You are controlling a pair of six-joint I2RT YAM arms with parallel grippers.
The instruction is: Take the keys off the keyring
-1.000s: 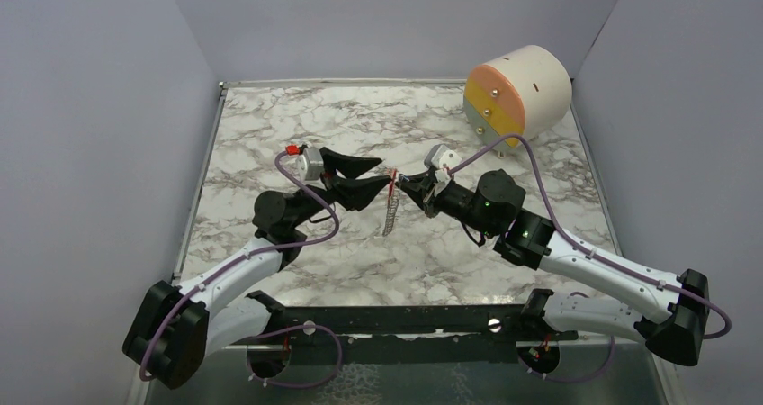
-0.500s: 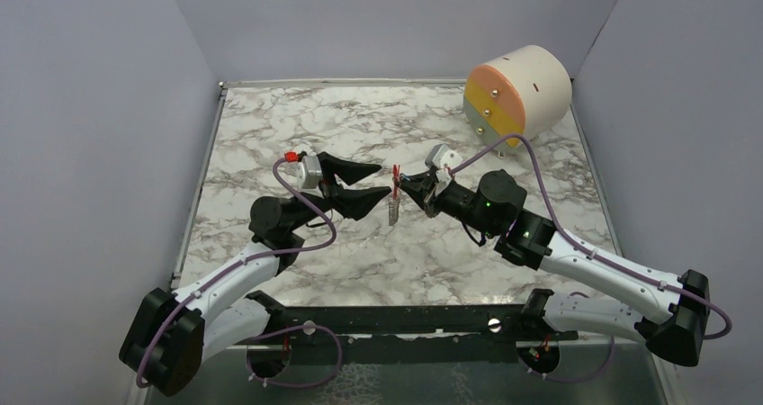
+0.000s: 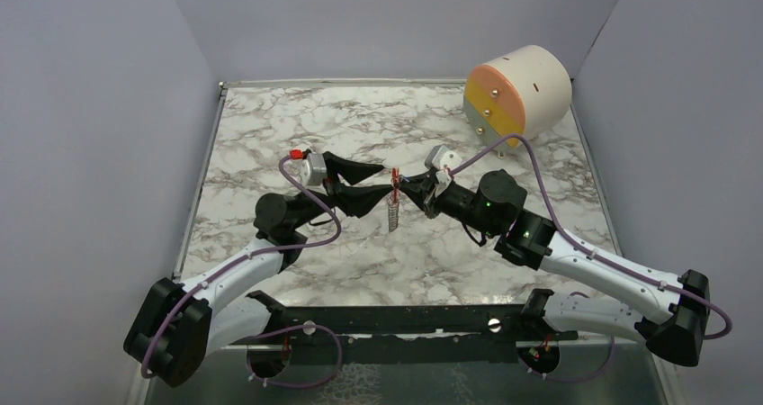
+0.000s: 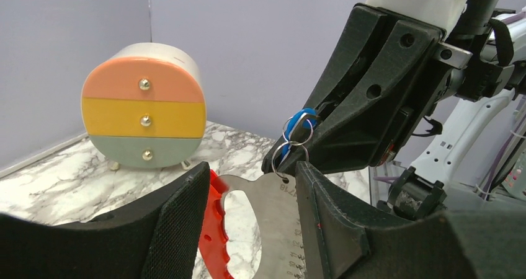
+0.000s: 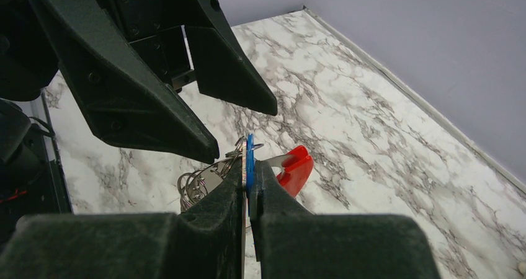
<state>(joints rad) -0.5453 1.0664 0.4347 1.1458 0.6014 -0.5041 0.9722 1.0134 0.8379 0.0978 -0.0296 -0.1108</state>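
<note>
Keys (image 5: 249, 150) pinched in right tool (image 5: 248, 170); keyring (image 4: 276, 226) hangs within spread left tool (image 4: 253, 170).

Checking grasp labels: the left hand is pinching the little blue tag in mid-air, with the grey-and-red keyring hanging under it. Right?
Not quite. It is the right hand that pinches the blue tag in mid-air; the right wrist view shows it clamped between that hand's fingers. The grey-and-red keyring does hang under it.

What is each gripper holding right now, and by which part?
The right gripper pinches the blue key tag by one end, and the keyring hangs below it. The left gripper is open astride the keyring, with no grip visible.
</note>
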